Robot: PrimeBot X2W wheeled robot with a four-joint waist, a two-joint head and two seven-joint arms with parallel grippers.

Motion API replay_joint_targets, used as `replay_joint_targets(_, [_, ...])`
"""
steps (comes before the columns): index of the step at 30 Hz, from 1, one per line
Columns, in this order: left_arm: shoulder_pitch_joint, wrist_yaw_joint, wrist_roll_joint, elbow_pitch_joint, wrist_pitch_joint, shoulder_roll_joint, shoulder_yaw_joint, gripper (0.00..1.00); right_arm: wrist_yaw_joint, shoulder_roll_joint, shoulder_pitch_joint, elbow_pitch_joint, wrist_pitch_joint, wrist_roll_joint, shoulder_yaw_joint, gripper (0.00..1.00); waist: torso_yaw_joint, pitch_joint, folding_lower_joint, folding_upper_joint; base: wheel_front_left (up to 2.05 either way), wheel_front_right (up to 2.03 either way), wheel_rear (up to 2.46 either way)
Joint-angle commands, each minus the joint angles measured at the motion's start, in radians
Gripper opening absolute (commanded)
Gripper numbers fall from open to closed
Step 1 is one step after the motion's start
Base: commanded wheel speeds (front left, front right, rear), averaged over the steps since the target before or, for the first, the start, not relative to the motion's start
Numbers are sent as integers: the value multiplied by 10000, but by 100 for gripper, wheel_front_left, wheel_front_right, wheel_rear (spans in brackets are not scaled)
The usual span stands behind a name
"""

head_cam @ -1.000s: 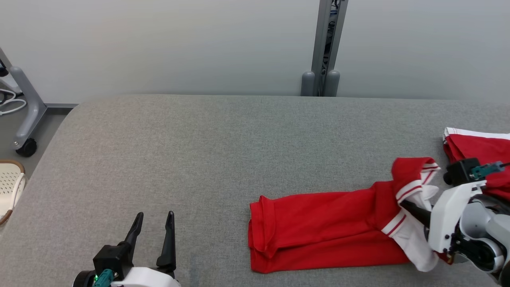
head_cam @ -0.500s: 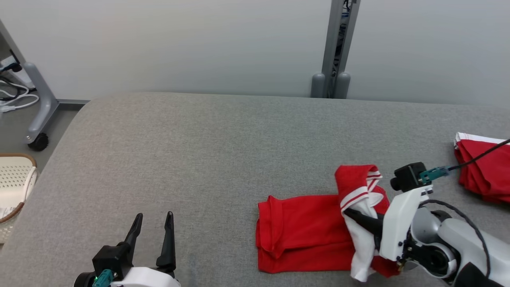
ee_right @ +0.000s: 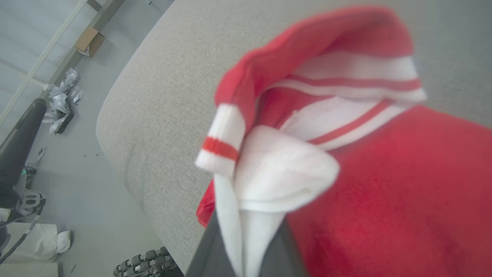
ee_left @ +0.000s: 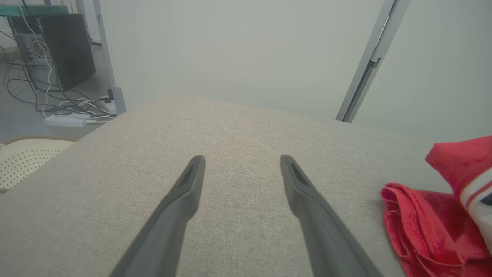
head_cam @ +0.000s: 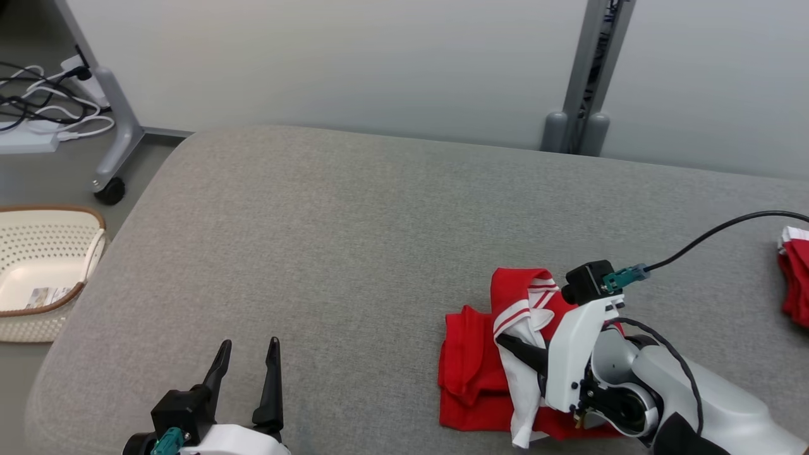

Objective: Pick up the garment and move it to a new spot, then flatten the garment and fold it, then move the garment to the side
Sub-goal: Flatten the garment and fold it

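Folding over now: the right gripper (head_cam: 513,346) has dragged the garment (head_cam: 469,379) by its white-striped collar end toward the hem, fingers clamped on that cloth (red body bunched beneath them). Well aside, the left gripper (head_cam: 248,346) hovers, fingers spread, empty.

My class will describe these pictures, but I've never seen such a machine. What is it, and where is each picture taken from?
This is a two-armed robot at a grey table. The wide picture comes from a camera on its head; the other two from cameras on its wrists, looking along each tool's fingers. The left tool is open and empty. The right tool is shut on the white-trimmed end of a red shirt, the rest lying folded on the table. Another red garment lies far right; a pale basket stands on the floor.
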Motion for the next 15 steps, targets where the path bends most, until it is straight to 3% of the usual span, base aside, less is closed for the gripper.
replay_joint_targets(1, [-132, 47, -47, 2, -45, 38, -1, 100, 1, 90, -119, 178, 23, -113, -69, 0, 164, 64, 0, -1, 0, 0, 0])
replay_joint_targets(8, [-218, 83, -177, 35, -45, 41, -191, 100, 1, 720, -326, 1183, 39, -446, -146, 0, 645, 211, 0, -1, 0, 0, 0])
replay_joint_targets(9, [-236, 89, -179, 35, -45, 40, -215, 100, 1, 768, -377, 1366, 3, -529, -144, 18, 710, 232, 0, -1, 0, 0, 0])
replay_joint_targets(10, [-232, 90, -202, 28, -45, 38, -238, 100, 1, 831, -410, 1529, -8, -614, -134, 78, 770, 251, 0, -1, 0, 0, 0])
replay_joint_targets(11, [-213, 91, -216, 37, -45, 40, -243, 100, 1, 917, -424, 1672, -15, -676, -126, 100, 823, 263, 0, -1, 0, 0, 0])
replay_joint_targets(15, [-149, 109, -237, 80, -45, 40, -240, 100, 1, 1176, -542, 1799, -102, -879, -45, 100, 977, 257, 0, -1, 0, 0, 0])
